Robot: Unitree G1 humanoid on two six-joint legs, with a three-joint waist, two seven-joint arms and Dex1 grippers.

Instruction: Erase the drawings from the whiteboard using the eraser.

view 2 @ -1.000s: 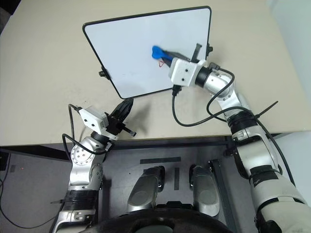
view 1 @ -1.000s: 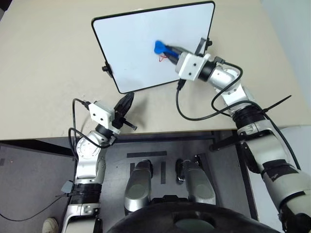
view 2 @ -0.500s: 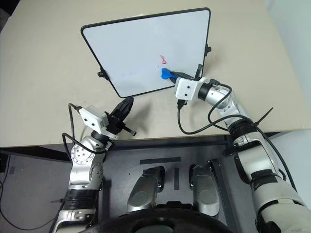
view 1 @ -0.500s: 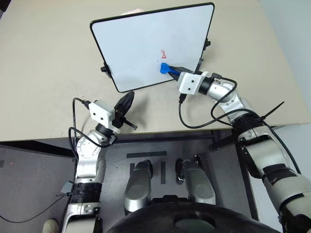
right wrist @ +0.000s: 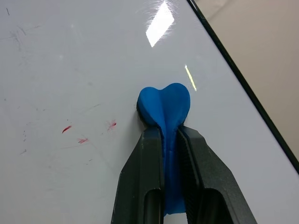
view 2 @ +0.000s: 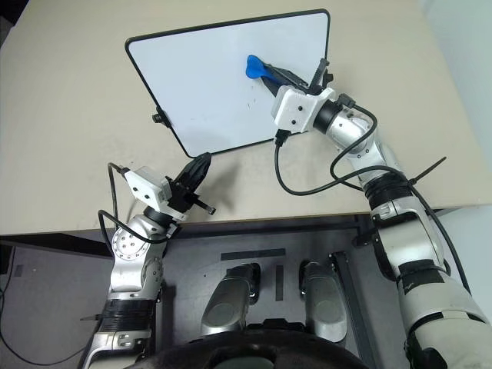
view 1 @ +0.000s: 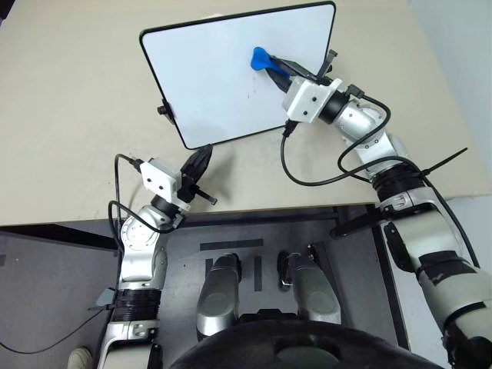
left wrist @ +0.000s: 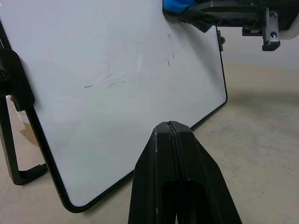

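Eraser first: the blue bone-shaped piece is clamped between the 2 black fingers of my right claw, its rounded head pressed to the whiteboard near the upper right part of the board. The whiteboard stands tilted on the beige table, propped on black side knobs. From my head the board surface looks almost clean. My right wrist view tells more: of the drawings just a few small red flecks lie on the white surface beside the eraser, apart from it. My left wrist view picks up the same tiny red specks plus faint dark scratches nearer the board's middle. My left claw hangs over the table's near edge, short of the whiteboard's lower corner, its 2 fingers pressed together on nothing.
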